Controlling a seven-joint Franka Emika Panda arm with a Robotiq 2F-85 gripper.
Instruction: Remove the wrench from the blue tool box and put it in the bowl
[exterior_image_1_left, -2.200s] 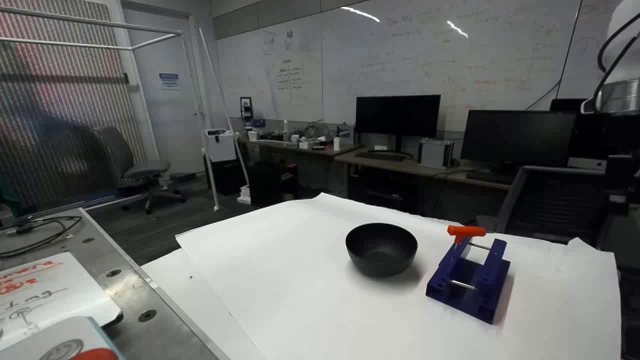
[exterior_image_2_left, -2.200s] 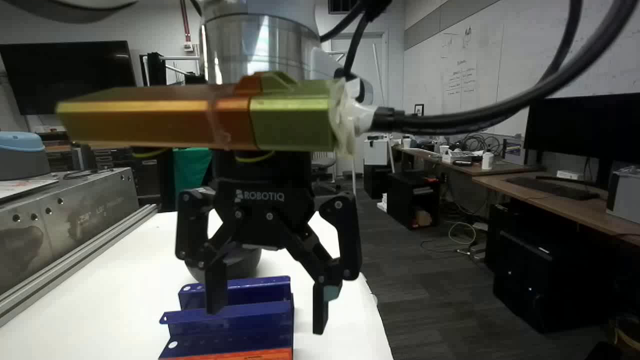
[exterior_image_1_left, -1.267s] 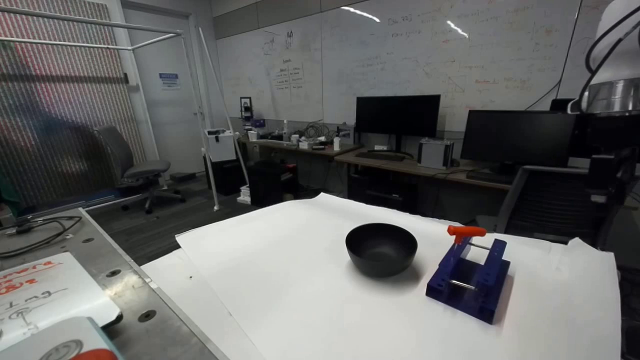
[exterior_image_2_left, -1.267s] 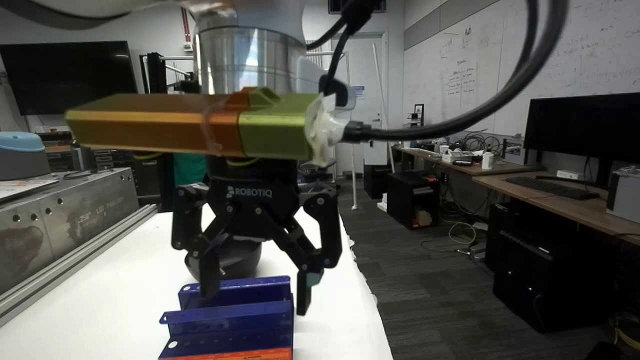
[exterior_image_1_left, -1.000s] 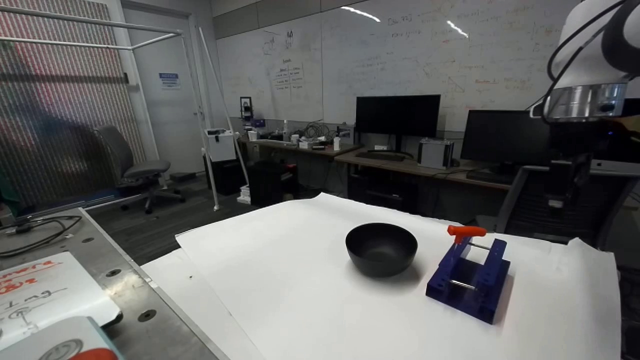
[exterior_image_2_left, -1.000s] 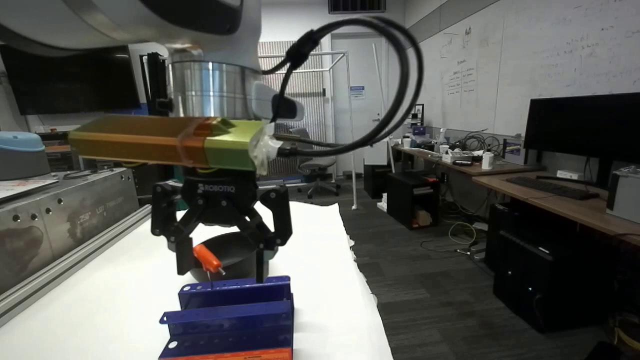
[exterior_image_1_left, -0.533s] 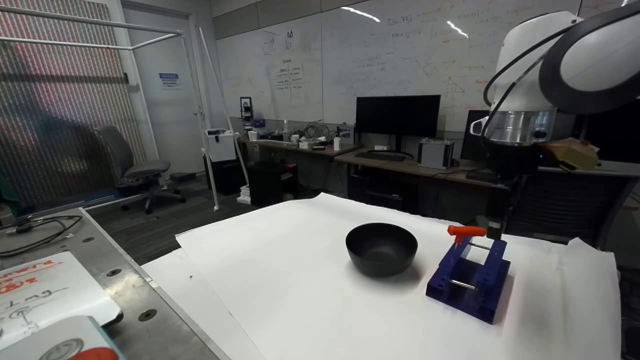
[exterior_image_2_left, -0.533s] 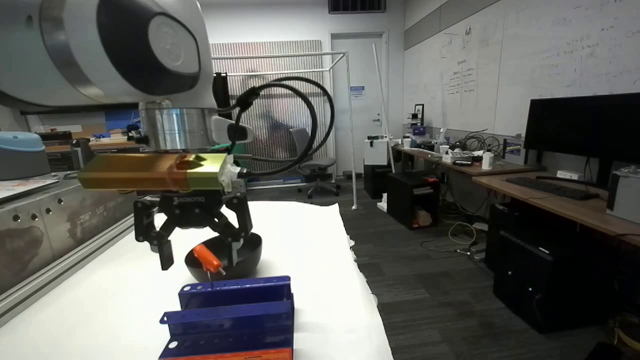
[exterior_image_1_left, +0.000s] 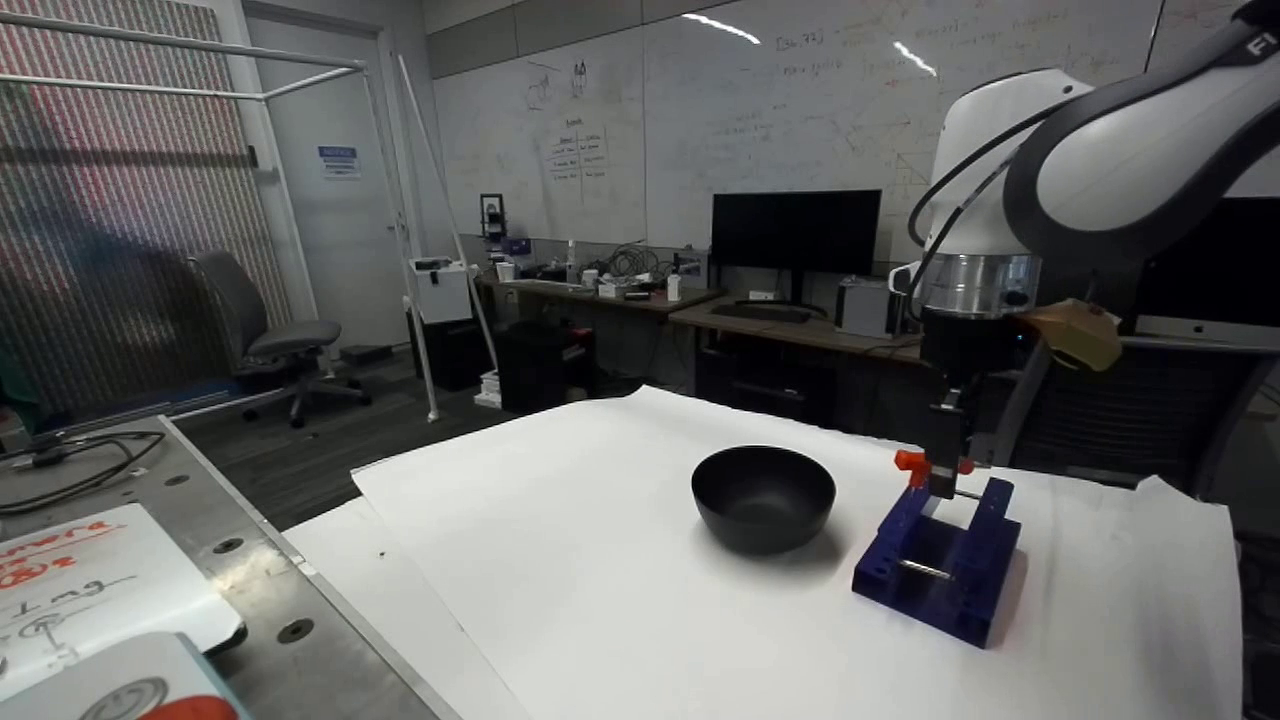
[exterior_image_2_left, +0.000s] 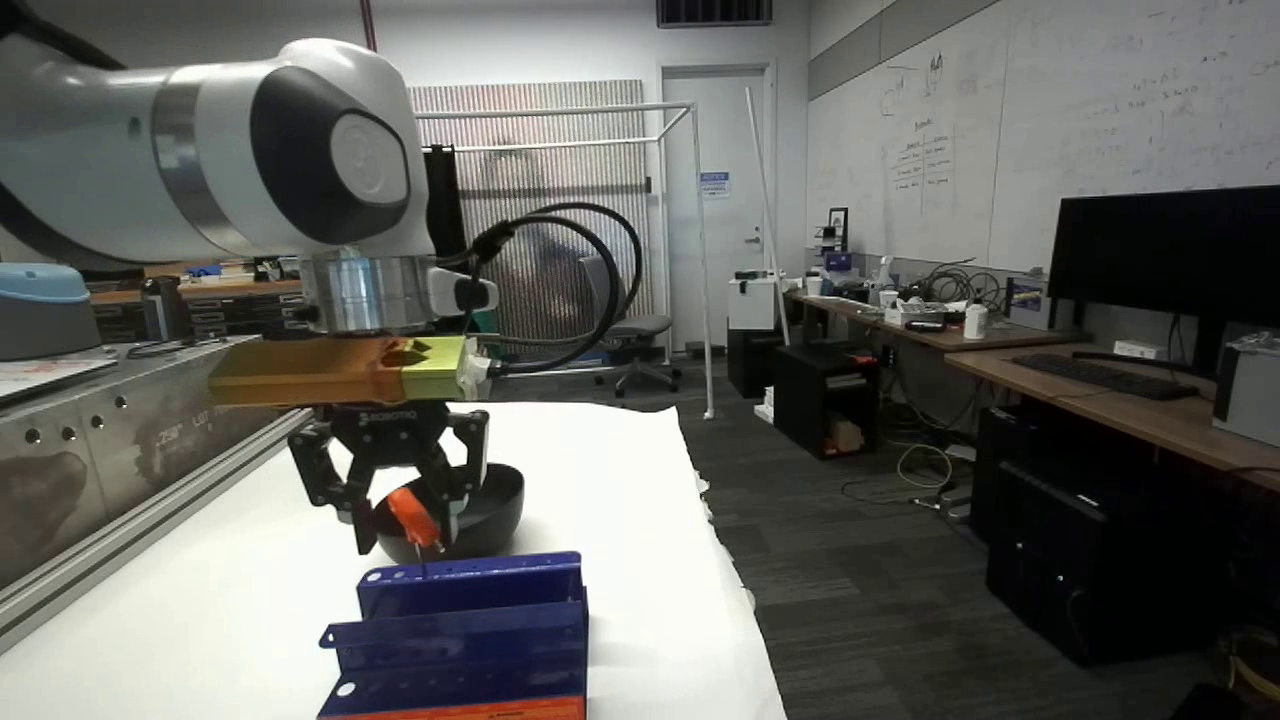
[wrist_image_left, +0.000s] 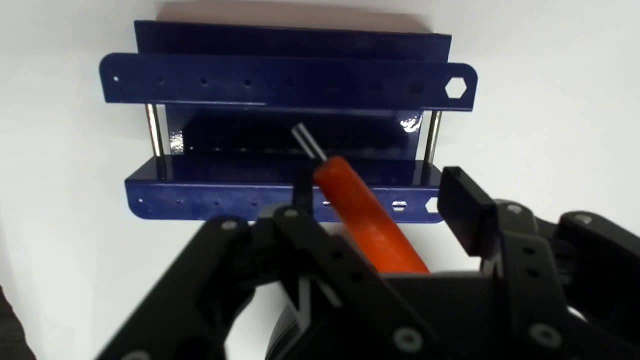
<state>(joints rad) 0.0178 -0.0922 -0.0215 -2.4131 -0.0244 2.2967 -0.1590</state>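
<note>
The wrench has an orange-red handle (exterior_image_1_left: 910, 465) and stands upright in a hole of the blue tool box (exterior_image_1_left: 918, 608). In the wrist view its handle (wrist_image_left: 370, 215) lies slantwise between my fingers, with a metal tip showing. The blue box (wrist_image_left: 290, 82) spans the upper part there. My gripper (exterior_image_2_left: 408, 525) is lowered around the handle and partly open. In the wrist view the gripper (wrist_image_left: 384, 200) shows a gap between handle and right finger; contact at the left finger is unclear. The black bowl (exterior_image_1_left: 763, 510) stands beside the box, empty; it also shows behind the gripper (exterior_image_2_left: 497, 520).
White paper (exterior_image_1_left: 600, 560) covers the table under box and bowl. A metal bench (exterior_image_1_left: 270, 590) runs along one side, with a whiteboard sheet (exterior_image_1_left: 110, 570) on it. Desks with monitors (exterior_image_1_left: 796, 230) stand behind. Thin metal rods (wrist_image_left: 155, 131) join the box's two ridges.
My arm has moved over the box and down, so the fingers now stand around the wrench handle. The fingers have drawn closer together in the last half second. Wrench, box and bowl have not moved.
</note>
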